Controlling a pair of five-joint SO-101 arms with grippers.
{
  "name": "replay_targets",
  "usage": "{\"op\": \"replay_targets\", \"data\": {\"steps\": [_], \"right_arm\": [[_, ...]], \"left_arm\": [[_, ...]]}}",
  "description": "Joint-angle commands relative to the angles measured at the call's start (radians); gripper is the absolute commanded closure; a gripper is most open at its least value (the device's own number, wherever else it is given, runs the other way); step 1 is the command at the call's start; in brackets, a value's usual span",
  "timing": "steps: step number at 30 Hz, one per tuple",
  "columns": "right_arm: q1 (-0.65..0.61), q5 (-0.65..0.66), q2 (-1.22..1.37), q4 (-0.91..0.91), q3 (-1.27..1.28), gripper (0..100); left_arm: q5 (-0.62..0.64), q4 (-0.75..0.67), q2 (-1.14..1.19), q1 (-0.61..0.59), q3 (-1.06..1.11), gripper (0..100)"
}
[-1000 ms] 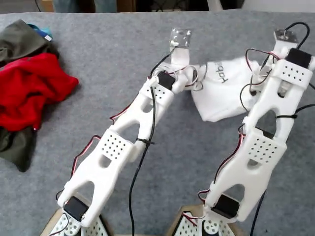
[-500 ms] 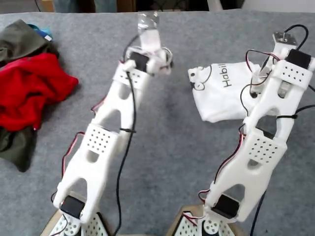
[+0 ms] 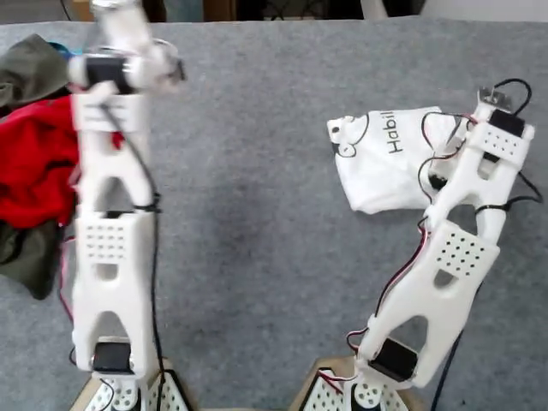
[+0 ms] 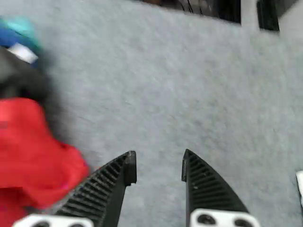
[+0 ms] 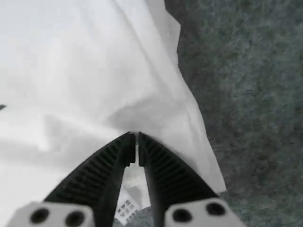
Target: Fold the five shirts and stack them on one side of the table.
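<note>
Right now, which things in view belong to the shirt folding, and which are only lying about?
Belong: white shirt, red shirt, dark clothes, teal cloth, left claw, right claw.
Not part of it: grey table cover, dark furniture behind.

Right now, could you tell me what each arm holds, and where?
The right jaws are shut over the white shirt near its edge, with no cloth seen in them; left jaws empty.

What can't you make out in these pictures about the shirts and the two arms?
- Number of shirts in the pile: high view, the left arm covers part and the picture's edge cuts off the rest.
- White shirt, right part: high view, under the right arm.
- Blue cloth: left wrist view, cut off by the edge.
- Whether the right end effector pinches cloth: right wrist view, its shut tips hide the fold.
</note>
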Motion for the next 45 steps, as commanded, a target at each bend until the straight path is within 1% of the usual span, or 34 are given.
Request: {"op": "replay_targets", "data": {"steps": [1, 4, 8, 12, 15, 17, 18, 19, 21, 25, 26, 29, 30, 32, 35, 38, 42, 45], "right_arm": [[-0.041, -0.006, -0.033, 0.077, -0.145, 98.4], [-0.097, -0.002, -0.054, 0.167, -0.294, 98.4], [-0.161, -0.006, -0.065, 0.204, -0.44, 98.4], [-0.192, -0.008, -0.114, 0.204, -0.46, 98.4], [-0.209, -0.008, -0.157, 0.204, -0.46, 98.4], [-0.224, -0.008, -0.173, 0.204, -0.46, 98.4], [-0.23, -0.008, -0.174, 0.204, -0.46, 98.4], [-0.238, -0.008, -0.174, 0.204, -0.46, 98.4], [-0.252, -0.008, -0.174, 0.204, -0.46, 98.4], [-0.267, -0.006, -0.179, 0.204, -0.46, 98.4], [-0.267, -0.006, -0.18, 0.204, -0.461, 98.4], [-0.265, -0.005, -0.18, 0.204, -0.467, 98.4], [-0.264, -0.005, -0.182, 0.204, -0.467, 98.4], [-0.259, -0.005, -0.189, 0.204, -0.469, 98.4], [-0.255, -0.009, -0.243, 0.204, -0.46, 98.4], [-0.256, -0.009, -0.309, 0.204, -0.46, 98.4], [-0.249, -0.009, -0.395, 0.206, -0.46, 98.4], [-0.236, -0.005, -0.463, 0.206, -0.455, 98.4]], "left_arm": [[-0.023, 0.018, -0.18, -0.142, -0.036, 82], [-0.04, 0.02, -0.27, -0.263, -0.033, 82], [-0.133, 0.02, -0.388, -0.43, 0.082, 82], [-0.172, 0.02, -0.491, -0.581, 0.361, 82], [-0.206, 0.012, -0.539, -0.651, 0.616, 82], [-0.201, -0.075, -0.532, -0.671, 0.774, 82], [-0.198, -0.16, -0.519, -0.676, 0.862, 82], [-0.187, -0.25, -0.5, -0.679, 0.946, 82], [-0.187, -0.384, -0.477, -0.676, 1.09, 82], [-0.183, -0.511, -0.465, -0.657, 1.208, 83], [-0.186, -0.532, -0.465, -0.656, 1.227, 85], [-0.186, -0.559, -0.474, -0.647, 1.225, 98], [-0.184, -0.549, -0.474, -0.645, 1.21, 96], [-0.181, -0.525, -0.474, -0.641, 1.173, 98], [-0.187, -0.416, -0.477, -0.604, 1.116, 97], [-0.207, -0.285, -0.525, -0.541, 1.055, 97], [-0.232, -0.204, -0.658, -0.444, 1.05, 97], [-0.232, -0.127, -0.796, -0.34, 1.079, 97]]}}
